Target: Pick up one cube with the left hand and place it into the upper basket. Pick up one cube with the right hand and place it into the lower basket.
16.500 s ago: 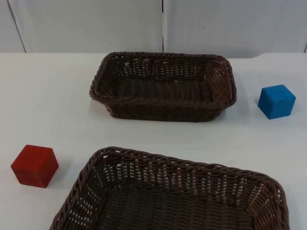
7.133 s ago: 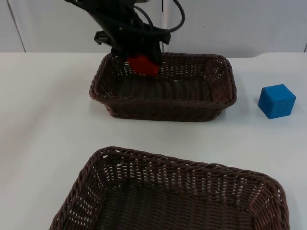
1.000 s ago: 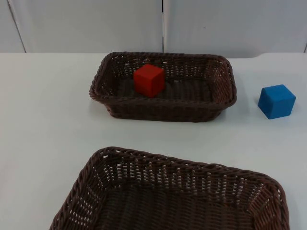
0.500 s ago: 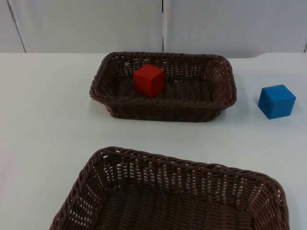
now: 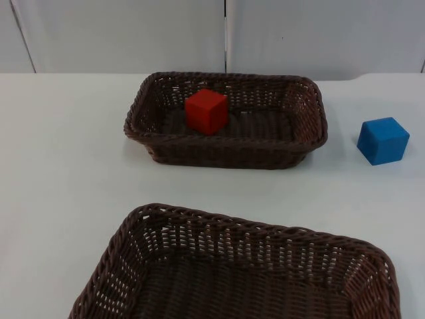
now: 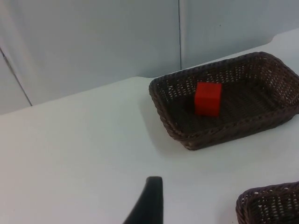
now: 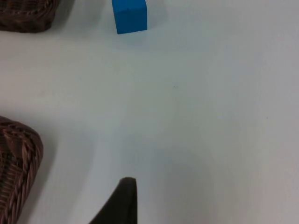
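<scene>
White table runs back to a grey partition wall, and the two arms stay outside the top view. Of the left gripper a single black fingertip can be seen over bare table, so I cannot tell whether it is spread or closed; the same holds for the right gripper, whose one dark fingertip hangs above the white surface. The lower basket is cut off by the near edge of the top view, so its front wall and part of its floor are hidden; in the wrist views a corner of its woven rim is all that can be made out. The upper basket sits toward the table's far edge, whole and level. The red cube rests inside it, in the left half near the back wall, well apart from the left gripper and free of any grasp. The blue cube stands on the table just off the upper basket's right end, toward the table's right edge, and lies well ahead of the right gripper with open table between them.
</scene>
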{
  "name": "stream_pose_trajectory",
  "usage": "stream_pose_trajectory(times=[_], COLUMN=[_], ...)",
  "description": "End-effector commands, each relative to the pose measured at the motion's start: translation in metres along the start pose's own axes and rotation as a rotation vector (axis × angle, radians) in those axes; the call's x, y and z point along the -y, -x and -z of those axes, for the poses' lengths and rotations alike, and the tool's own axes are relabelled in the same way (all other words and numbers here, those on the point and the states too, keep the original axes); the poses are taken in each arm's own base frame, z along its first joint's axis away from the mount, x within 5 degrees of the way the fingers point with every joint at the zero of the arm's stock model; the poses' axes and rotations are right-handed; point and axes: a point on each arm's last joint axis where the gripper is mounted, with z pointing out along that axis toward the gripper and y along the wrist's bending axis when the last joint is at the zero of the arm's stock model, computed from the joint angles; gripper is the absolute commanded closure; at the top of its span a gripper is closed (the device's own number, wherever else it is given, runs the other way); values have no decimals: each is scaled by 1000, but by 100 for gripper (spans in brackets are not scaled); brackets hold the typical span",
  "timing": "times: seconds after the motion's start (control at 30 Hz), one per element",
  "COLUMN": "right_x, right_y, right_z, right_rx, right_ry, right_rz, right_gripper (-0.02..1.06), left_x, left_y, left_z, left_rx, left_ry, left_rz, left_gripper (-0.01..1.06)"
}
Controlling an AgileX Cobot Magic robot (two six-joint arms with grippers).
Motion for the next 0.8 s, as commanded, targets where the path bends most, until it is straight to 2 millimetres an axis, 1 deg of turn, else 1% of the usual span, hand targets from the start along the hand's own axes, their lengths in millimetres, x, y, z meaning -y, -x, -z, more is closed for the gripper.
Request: stream_pose_trajectory(times=[0.0, 0.07, 0.1, 0.2, 0.3, 0.33, 0.4, 0.5, 0.53, 0.67, 0.7, 0.77], right_x=[0, 0, 0, -1, -3, -3, -4, -5, -5, -7, -7, -8], right_y=[16, 29, 29, 49, 68, 68, 78, 92, 92, 111, 111, 120], right_z=[-8, -20, -20, -40, -67, -67, -85, -107, -107, -139, -139, -153], right_rx=[-3, -36, -36, -76, -123, -123, -178, -230, -230, -248, -248, -255], right_ry=[-4, -1, -1, 2, 6, 6, 7, 11, 11, 16, 16, 18], right_rz=[-6, -5, -5, 2, 8, 8, 11, 12, 12, 30, 30, 43], right_gripper=[-1, -1, -1, -1, -1, -1, -1, -1, -1, -1, -1, -1], left_x=[0, 0, 0, 0, 0, 0, 0, -1, -1, -1, -1, -1], left_y=[-1, -1, -1, -1, -3, -3, -3, -3, -3, -3, -3, -3], left_z=[1, 1, 1, 1, 1, 1, 1, 1, 1, 1, 1, 1], left_rx=[4, 4, 4, 0, -15, -15, -15, -15, -15, -16, -16, -16], left_ry=[5, 5, 5, 5, 5, 5, 5, 9, 9, 14, 14, 16], left_rz=[5, 5, 5, 5, 3, 3, 3, -2, -2, -8, -8, -12], left_gripper=[22, 22, 22, 22, 22, 22, 22, 22, 22, 22, 22, 22])
